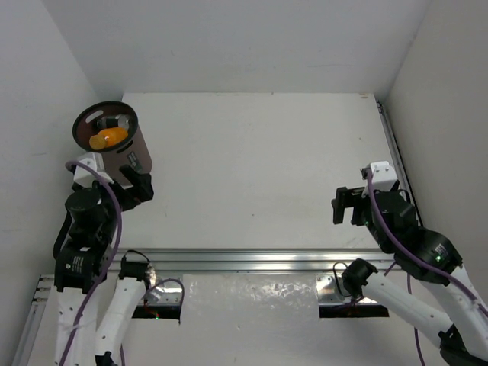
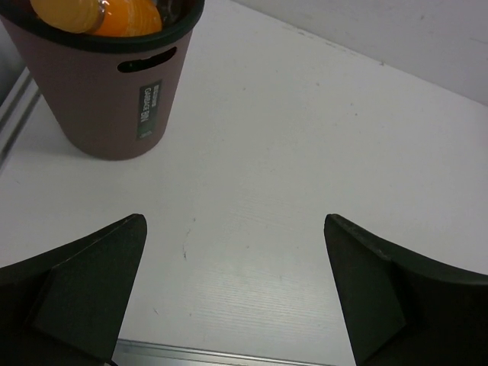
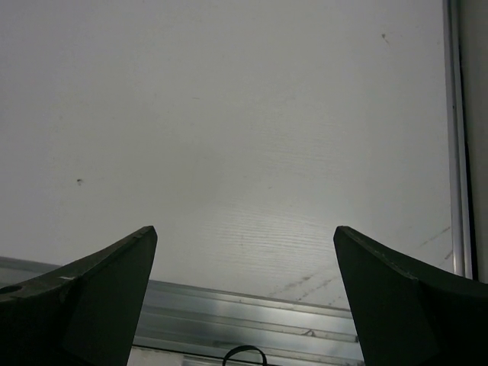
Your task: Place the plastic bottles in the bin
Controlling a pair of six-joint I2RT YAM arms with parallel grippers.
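Note:
The dark brown bin (image 1: 130, 156) stands at the left of the white table, with a small side label. Orange-filled plastic bottles (image 1: 108, 138) lie inside it, and a clear one (image 1: 113, 120) behind them. In the left wrist view the bin (image 2: 99, 99) is at the upper left with orange bottles (image 2: 107, 15) at its rim. My left gripper (image 1: 136, 185) is open and empty just in front of the bin; it also shows in the left wrist view (image 2: 232, 229). My right gripper (image 1: 348, 205) is open and empty at the table's right; it also shows in the right wrist view (image 3: 244, 236).
An aluminium rail (image 1: 252, 259) runs along the table's near edge, and another rail (image 1: 393, 145) along its right side. White walls enclose the table at the back and both sides.

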